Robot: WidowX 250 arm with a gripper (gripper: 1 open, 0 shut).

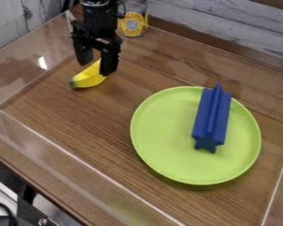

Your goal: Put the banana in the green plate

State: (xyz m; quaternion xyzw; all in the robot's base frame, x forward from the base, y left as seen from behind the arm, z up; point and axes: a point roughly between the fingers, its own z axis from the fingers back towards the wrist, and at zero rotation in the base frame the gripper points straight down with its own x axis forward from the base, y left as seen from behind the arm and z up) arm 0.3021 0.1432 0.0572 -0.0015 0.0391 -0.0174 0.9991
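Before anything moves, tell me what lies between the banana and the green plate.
Only bare brown tabletop separates the banana from the green plate, as the camera view shows.

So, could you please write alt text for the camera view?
Open black robot jaws straddle a small curved yellow toy banana on a brown wooden table; nearby, a long blue block lies on a round lime-green plate.
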